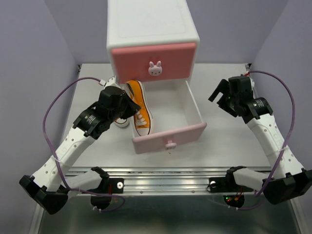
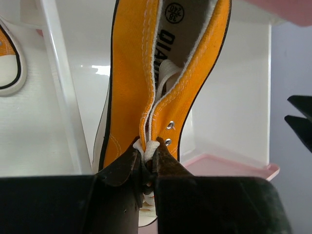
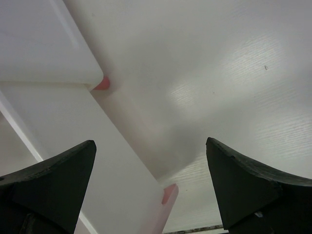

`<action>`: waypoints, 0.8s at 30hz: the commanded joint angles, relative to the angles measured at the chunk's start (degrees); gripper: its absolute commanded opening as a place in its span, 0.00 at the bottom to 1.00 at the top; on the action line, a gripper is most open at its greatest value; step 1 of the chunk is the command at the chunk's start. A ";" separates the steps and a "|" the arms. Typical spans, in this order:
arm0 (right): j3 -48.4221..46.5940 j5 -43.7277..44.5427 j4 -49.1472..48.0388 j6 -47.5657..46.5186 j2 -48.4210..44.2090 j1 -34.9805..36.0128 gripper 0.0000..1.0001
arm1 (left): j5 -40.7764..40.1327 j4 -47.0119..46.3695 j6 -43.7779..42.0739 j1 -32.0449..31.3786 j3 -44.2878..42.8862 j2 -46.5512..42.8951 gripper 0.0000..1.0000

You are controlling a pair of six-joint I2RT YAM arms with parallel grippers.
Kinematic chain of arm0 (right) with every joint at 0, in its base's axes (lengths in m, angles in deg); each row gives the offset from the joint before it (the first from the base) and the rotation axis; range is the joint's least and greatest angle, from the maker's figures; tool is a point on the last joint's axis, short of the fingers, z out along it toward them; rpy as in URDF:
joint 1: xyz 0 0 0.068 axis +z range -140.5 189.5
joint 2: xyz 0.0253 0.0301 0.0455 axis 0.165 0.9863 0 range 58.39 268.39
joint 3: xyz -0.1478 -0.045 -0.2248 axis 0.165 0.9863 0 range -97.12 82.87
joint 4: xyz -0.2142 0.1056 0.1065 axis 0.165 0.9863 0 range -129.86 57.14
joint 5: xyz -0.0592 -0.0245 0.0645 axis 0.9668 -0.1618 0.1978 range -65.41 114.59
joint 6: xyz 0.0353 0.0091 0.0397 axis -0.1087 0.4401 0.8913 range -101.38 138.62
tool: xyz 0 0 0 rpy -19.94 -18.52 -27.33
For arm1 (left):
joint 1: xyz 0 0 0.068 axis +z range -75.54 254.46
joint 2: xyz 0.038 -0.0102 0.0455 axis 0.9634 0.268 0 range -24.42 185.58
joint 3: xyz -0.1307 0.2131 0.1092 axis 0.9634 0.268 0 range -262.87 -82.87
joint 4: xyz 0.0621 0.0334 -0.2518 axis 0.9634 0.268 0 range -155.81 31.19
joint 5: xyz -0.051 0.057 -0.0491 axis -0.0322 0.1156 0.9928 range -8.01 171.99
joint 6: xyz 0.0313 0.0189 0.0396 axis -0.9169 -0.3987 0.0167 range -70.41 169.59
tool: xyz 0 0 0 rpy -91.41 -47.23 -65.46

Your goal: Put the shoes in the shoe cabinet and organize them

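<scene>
The shoe cabinet [image 1: 151, 29] stands at the back. Its deeper pink top drawer is closed, and its pale pink lower drawer [image 1: 168, 136] is pulled open. My left gripper [image 1: 127, 108] is shut on the laces and tongue of an orange sneaker [image 1: 139, 105], holding it over the drawer's left side. In the left wrist view the fingers [image 2: 122, 168] pinch the white lace of this sneaker [image 2: 131, 87]. A second orange sneaker [image 1: 122, 123] lies on the table left of the drawer [image 2: 9, 63]. My right gripper [image 1: 219, 95] is open and empty, right of the drawer. The white pair is out of view.
The right part of the drawer floor [image 1: 180, 105] is bare. The right wrist view shows the drawer's side wall [image 3: 122, 161] and the white table [image 3: 234, 73] between the spread fingers. Purple cables loop beside both arms. A metal rail [image 1: 161, 183] runs along the near edge.
</scene>
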 commanded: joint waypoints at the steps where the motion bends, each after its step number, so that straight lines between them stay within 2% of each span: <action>1: 2.40 -0.50 -1.10 1.07 -1.72 -0.26 1.00 | 2.00 -0.71 -4.33 -1.29 -1.26 -2.39 0.00; 5: 4.16 -0.07 -1.46 0.89 -2.34 -0.26 1.00 | 3.94 -0.89 -5.48 -1.38 1.20 -3.01 0.00; 10: 4.95 -0.59 -1.72 0.36 -2.25 -0.26 1.00 | -0.98 -2.38 -2.93 -1.47 1.64 -0.74 0.00; 17: 3.11 0.20 -1.81 -1.92 -0.50 -0.26 1.00 | -3.26 -4.05 -0.03 -1.56 -0.03 7.87 0.00; 24: 1.97 1.08 -2.33 -2.98 1.17 -0.26 1.00 | -7.84 -2.91 5.50 -1.99 -1.08 10.69 0.00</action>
